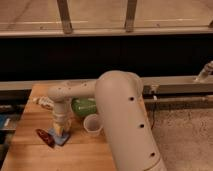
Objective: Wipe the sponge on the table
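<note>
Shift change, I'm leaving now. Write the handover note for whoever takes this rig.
Hand: shut, lowered onto the table, apparently gripping the small flat light-blue sponge.
Things: the sponge lies on the light-brown wooden butcher-block table, close beside a dark red oblong object. A green bowl and a pale round cup stand on the sponge's other side, near the arm.
Done: sponge reached and gripped.
Left: wipe the sponge across the tabletop. Watch the red object and the cup, both close to any wiping path.
</note>
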